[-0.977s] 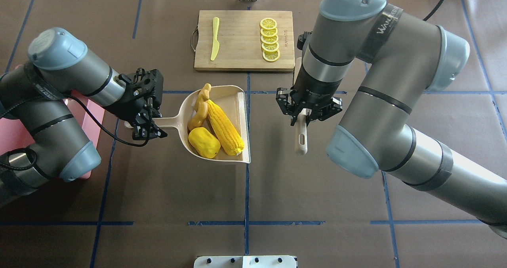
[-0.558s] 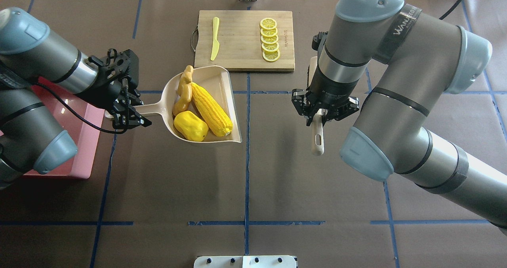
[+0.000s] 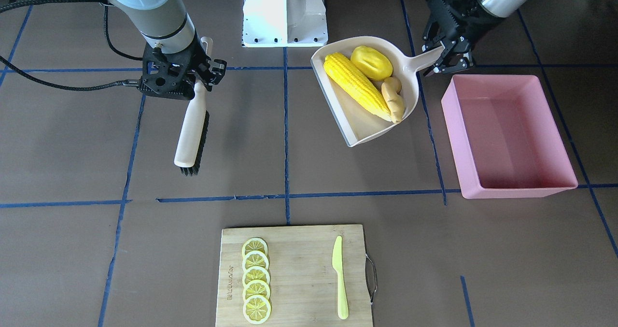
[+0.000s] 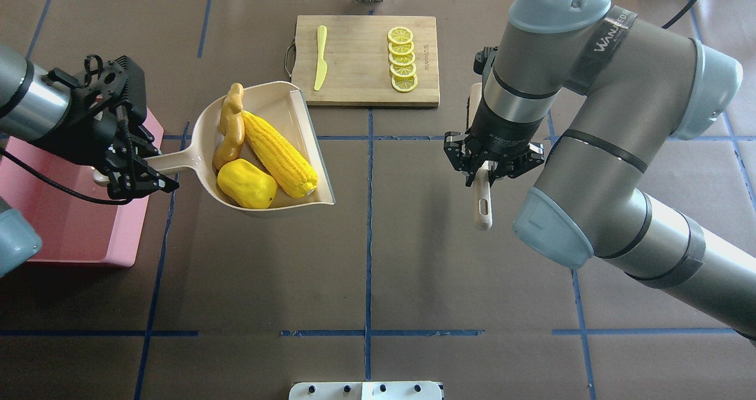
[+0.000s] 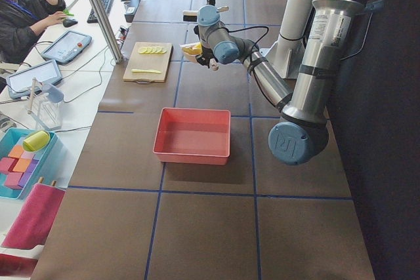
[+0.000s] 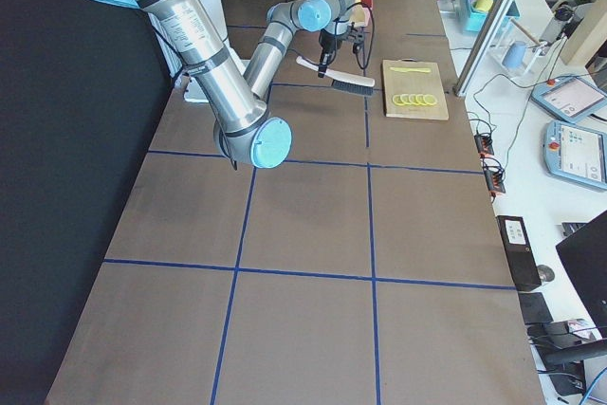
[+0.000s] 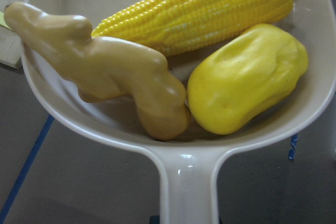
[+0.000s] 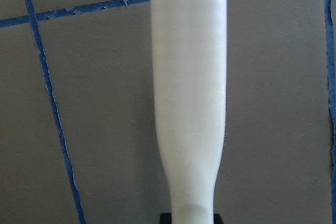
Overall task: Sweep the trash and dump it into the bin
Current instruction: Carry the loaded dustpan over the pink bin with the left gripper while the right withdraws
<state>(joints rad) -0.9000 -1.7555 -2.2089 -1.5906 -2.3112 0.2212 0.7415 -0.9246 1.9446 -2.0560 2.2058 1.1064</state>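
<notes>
My left tool (image 4: pixel 137 174), clamped on the dustpan (image 4: pixel 273 98) handle, has carried it closer to the bin (image 4: pixel 77 234); the trash (image 4: pixel 277 152) rides inside, not dumped. My right tool (image 4: pixel 485 172) grips the brush (image 4: pixel 483 208).

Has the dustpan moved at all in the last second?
Yes. In the overhead view the dustpan has shifted toward the view's left, from below the cutting board's middle to around its left edge, nearer the pink bin.

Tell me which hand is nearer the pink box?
Left. The left gripper holds the dustpan handle beside the pink bin; the right gripper, holding the brush, is far on the other side.
</notes>
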